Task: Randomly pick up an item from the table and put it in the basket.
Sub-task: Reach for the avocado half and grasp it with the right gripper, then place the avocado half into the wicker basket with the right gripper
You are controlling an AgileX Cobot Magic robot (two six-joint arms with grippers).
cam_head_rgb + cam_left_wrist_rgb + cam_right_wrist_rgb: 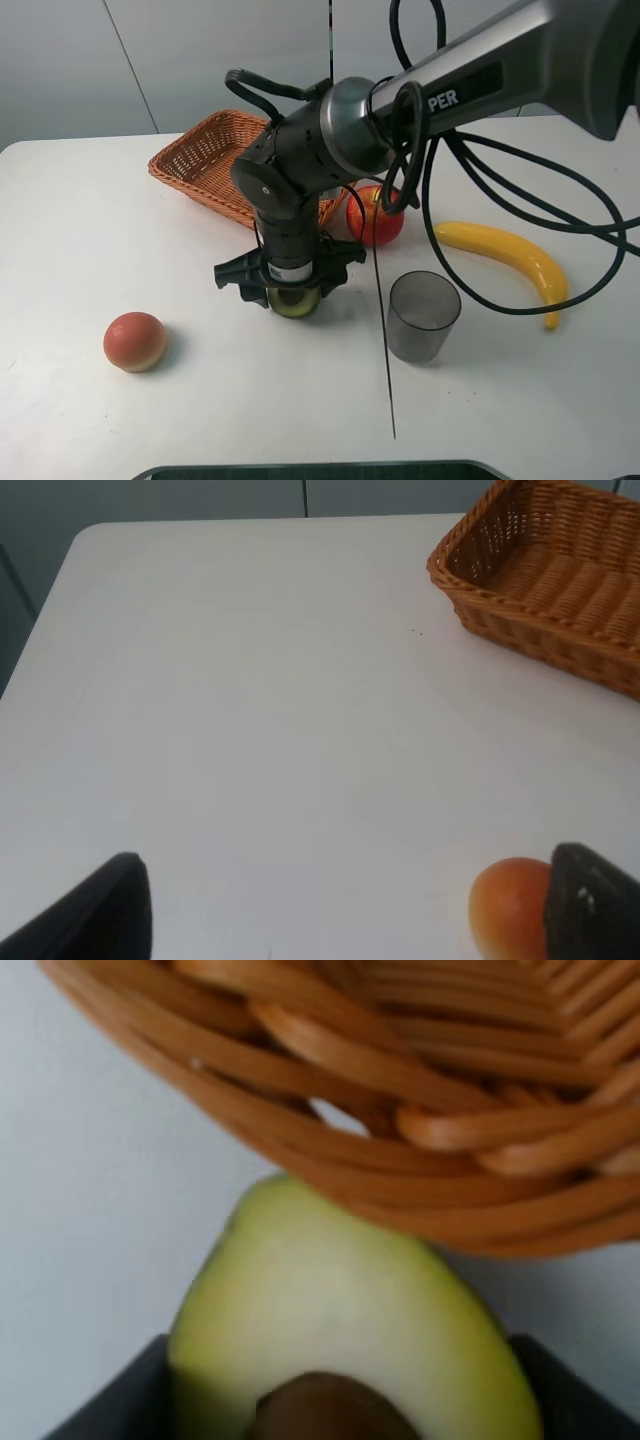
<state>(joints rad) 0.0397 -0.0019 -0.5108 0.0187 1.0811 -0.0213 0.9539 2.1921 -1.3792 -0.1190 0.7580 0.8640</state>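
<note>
Avocado (330, 1300) | gripped by right fingers (105, 1405) | basket (200, 160) just behind, apple (385, 228) and cup (423, 315) beside | left fingers (100, 910) wide, empty

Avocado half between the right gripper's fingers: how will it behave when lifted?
The avocado half looks smooth and rounded, so it might slip between the right gripper's fingers. Its tapered shape may let it twist. It is smaller than the red apple, so probably light.

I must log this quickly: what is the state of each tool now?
Left tool: open, holding nothing.
Right tool: closed on the avocado half.
</note>
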